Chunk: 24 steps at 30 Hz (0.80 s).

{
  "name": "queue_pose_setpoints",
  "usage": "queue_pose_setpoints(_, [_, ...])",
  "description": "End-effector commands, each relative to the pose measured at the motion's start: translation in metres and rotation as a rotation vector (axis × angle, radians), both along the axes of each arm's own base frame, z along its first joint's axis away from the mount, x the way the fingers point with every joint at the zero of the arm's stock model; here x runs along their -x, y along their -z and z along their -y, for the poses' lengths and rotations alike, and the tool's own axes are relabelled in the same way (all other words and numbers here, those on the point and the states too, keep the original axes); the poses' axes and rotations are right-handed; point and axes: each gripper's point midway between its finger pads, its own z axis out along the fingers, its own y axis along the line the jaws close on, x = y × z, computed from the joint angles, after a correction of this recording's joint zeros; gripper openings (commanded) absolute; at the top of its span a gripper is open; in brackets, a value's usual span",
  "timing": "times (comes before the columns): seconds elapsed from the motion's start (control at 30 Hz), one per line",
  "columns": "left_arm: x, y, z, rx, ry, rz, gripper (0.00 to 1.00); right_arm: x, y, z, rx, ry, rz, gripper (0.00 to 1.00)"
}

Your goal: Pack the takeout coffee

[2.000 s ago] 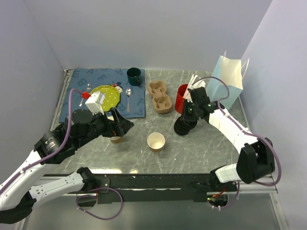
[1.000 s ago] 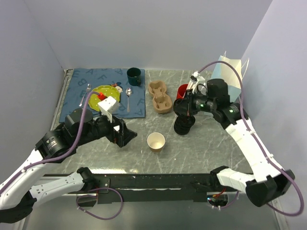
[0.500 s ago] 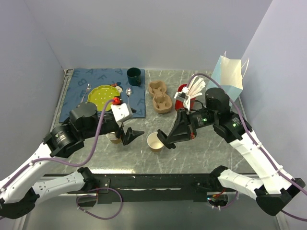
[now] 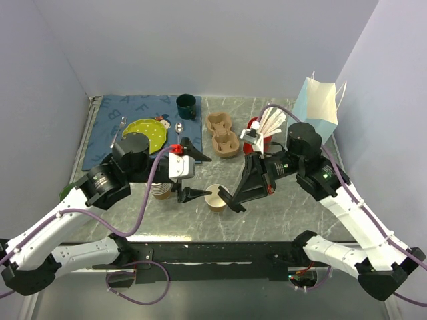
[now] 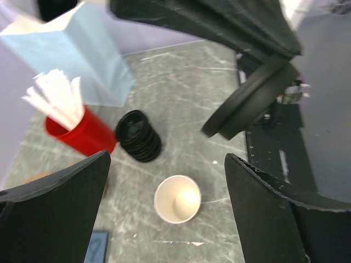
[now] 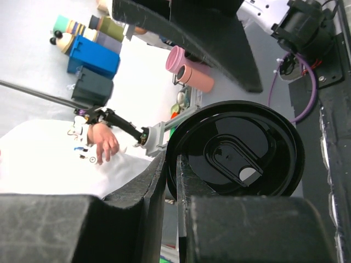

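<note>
A lidless brown paper cup (image 4: 215, 198) (image 5: 177, 199) with a white inside stands on the marble table near the front middle. My right gripper (image 4: 230, 197) (image 6: 171, 164) is shut on the rim of a round black lid (image 5: 255, 98) (image 6: 241, 148), held on edge just right of and above that cup. My left gripper (image 4: 203, 175) (image 5: 167, 156) hangs open just left of the cup, its fingers spread wide with nothing between them. The takeout coffee, a cup with its lid on, is out of view.
A stack of black lids (image 5: 138, 143) sits beyond the cup, beside a red cup of white sticks (image 4: 257, 127). A light blue paper bag (image 4: 319, 107) stands back right. A cardboard carrier (image 4: 222, 135), green mug (image 4: 186, 105), plate (image 4: 147, 133) and stacked cups (image 4: 160, 192) lie left.
My right gripper has carried a black lid from the stack leftward and up, toward the lidless cup. My left gripper has swung right and turned toward that cup.
</note>
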Motion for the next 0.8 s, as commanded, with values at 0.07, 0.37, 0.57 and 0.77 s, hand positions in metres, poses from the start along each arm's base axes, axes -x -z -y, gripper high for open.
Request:
queue_pose_setpoints(0.07, [0.033, -0.029, 0.007, 0.087, 0.207, 0.054, 0.9, 0.004, -0.003, -0.004, 0.004, -0.054, -0.011, 0.13])
queue_pose_setpoints(0.37, [0.057, -0.012, 0.011, 0.05, 0.367, -0.031, 0.83, 0.004, -0.003, -0.01, 0.008, -0.076, -0.022, 0.12])
queue_pose_setpoints(0.57, [0.054, -0.005, 0.013, 0.054, 0.35, -0.042, 0.83, 0.004, -0.004, -0.013, 0.011, -0.09, -0.027, 0.11])
queue_pose_setpoints(0.77, [0.046, -0.002, 0.021, 0.073, 0.33, -0.056, 0.74, 0.003, -0.008, -0.014, 0.002, -0.099, -0.027, 0.11])
